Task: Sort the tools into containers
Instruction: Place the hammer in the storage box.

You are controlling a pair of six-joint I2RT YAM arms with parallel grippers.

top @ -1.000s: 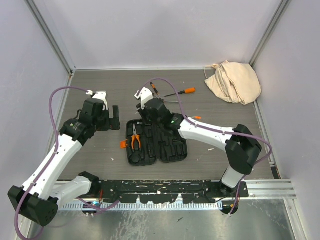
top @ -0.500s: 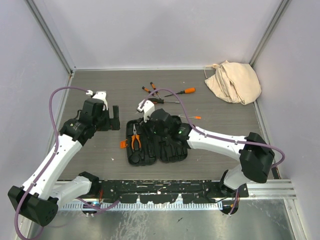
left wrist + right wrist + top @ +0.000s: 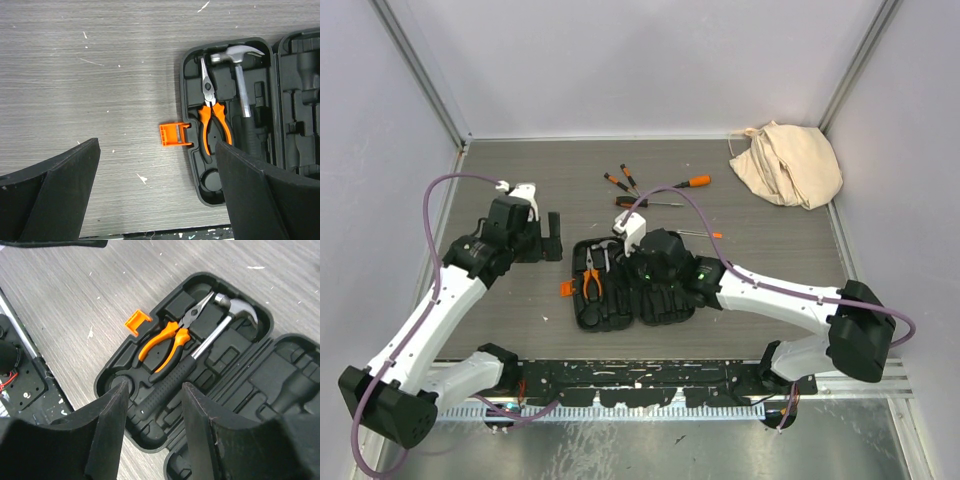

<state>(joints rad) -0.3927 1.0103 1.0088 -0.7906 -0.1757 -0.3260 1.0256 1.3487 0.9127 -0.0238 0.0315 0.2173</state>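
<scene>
Your black tool case (image 3: pixel 660 305) lies open flat at the centre of the top view, both halves up, on the grey wood-grain table (image 3: pixel 520 170). In the left half sit orange-handled long-nose pliers (image 3: pixel 167 342) and, just beside them on the right, a claw hammer (image 3: pixel 200 347) with its head toward the far end of the case; both rest in moulded slots. The orange latch (image 3: pixel 172 135) sticks out from the case's left edge. Your right gripper (image 3: pixel 152 390) hangs over that half with its fingers partly spread and nothing pinched; the hammer's black grip shows in the gap below them. Your left gripper (image 3: pixel 156 150) is spread wide and empty over bare table, left of the case. Several orange-handled screwdrivers (image 3: pixel 682 184) lie loose above the case, and a beige cloth bag (image 3: pixel 787 163) sits in the upper right corner.
</scene>
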